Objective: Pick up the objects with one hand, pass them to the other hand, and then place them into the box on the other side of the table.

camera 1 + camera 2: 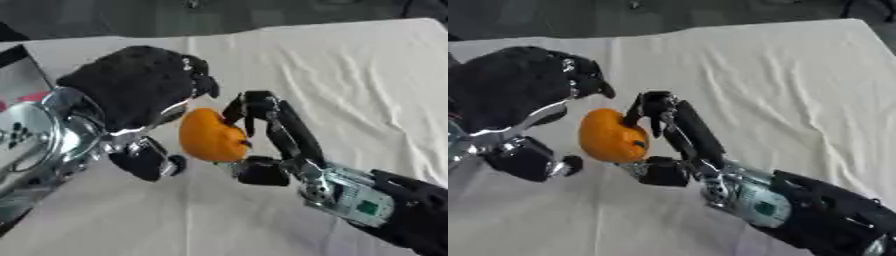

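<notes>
Mid-handover, centre of frame, above the table.

Orange object [211,135], rounded, pepper-like, with a small dark mark on its right side; held in the air between the two hands, clear of the white cloth [350,70] covering the table.

Right hand [271,145], entering from lower right: fingers curled over the top and right side of the orange object, thumb under its lower right edge. Pinched between fingers and thumb, left face of the object left bare, probably so the other hand has a surface to take.

Left hand [531,125], entering from left edge: fingers spread wide, upper fingers arched above the object's top left, thumb low at lower left of the object. Cupped around the object's free side. Contact not confirmed; fingertips look just beside the orange surface, not yet closed on it.

Judgement: transfer from right to left in progress, grip not yet exchanged. Release by right hand sensible only after left fingers close round the object; early release risks a drop onto the cloth.

Dark-edged shape with a pink patch at upper left edge of left eye view [22,82]: possibly the box, too cropped to tell. Would fit a handover toward the left side.
</notes>
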Action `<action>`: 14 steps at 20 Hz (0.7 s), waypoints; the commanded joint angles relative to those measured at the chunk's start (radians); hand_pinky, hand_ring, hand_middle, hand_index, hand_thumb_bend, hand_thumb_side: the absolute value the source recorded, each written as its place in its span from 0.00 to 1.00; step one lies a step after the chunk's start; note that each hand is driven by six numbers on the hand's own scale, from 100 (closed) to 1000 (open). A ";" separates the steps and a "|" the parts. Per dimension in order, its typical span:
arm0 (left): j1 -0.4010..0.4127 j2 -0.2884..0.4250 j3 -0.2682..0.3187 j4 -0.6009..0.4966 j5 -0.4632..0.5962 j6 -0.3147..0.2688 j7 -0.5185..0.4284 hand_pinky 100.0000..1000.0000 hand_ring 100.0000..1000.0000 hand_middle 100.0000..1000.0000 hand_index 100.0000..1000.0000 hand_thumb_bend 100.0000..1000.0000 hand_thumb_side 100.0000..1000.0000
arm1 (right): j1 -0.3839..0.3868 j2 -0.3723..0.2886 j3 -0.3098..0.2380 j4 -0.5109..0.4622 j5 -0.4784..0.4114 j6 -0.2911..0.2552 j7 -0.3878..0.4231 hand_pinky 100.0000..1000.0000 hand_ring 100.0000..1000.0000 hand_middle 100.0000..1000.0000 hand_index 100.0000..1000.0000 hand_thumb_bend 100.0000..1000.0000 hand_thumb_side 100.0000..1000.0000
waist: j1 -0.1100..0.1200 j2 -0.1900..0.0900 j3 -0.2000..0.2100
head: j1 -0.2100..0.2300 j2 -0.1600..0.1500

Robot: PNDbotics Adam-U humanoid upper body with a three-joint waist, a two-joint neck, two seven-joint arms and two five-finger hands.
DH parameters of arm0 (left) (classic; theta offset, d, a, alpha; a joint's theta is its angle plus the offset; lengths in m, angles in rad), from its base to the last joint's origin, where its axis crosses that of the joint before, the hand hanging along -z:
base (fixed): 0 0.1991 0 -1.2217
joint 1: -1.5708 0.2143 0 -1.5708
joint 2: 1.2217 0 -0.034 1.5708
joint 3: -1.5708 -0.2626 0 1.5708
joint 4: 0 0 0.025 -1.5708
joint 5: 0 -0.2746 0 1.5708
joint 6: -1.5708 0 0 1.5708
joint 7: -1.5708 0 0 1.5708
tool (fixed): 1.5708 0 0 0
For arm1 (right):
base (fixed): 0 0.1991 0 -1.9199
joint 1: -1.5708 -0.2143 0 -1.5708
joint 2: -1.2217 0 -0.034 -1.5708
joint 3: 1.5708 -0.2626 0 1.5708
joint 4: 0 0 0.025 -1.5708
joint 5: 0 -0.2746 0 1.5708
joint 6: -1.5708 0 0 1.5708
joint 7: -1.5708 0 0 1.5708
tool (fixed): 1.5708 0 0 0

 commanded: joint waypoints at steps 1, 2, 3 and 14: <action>-0.007 -0.005 0.002 0.035 -0.032 -0.029 0.039 0.64 0.72 0.71 0.83 0.65 0.10 | -0.016 -0.007 -0.008 -0.010 -0.018 -0.022 -0.001 0.16 0.54 0.37 0.44 0.25 0.00 | 0.010 0.001 -0.002 | 0.007 -0.009; -0.005 -0.009 0.000 0.050 -0.038 -0.039 0.050 0.64 0.72 0.70 0.83 0.66 0.10 | -0.018 -0.007 -0.010 -0.010 -0.020 -0.030 -0.005 0.17 0.54 0.37 0.44 0.25 0.00 | 0.010 0.001 -0.004 | 0.009 -0.010; -0.004 -0.012 -0.004 0.065 -0.040 -0.049 0.059 0.64 0.72 0.70 0.83 0.66 0.10 | -0.020 -0.007 -0.013 -0.010 -0.021 -0.038 -0.009 0.17 0.54 0.37 0.44 0.25 0.00 | 0.010 0.002 -0.004 | 0.011 -0.011; 0.007 -0.030 -0.013 0.095 0.003 -0.066 0.172 0.65 0.61 0.60 0.72 0.54 0.05 | -0.024 -0.002 -0.010 -0.010 -0.022 -0.093 -0.027 0.18 0.54 0.37 0.44 0.25 0.00 | 0.014 0.006 -0.008 | 0.018 -0.021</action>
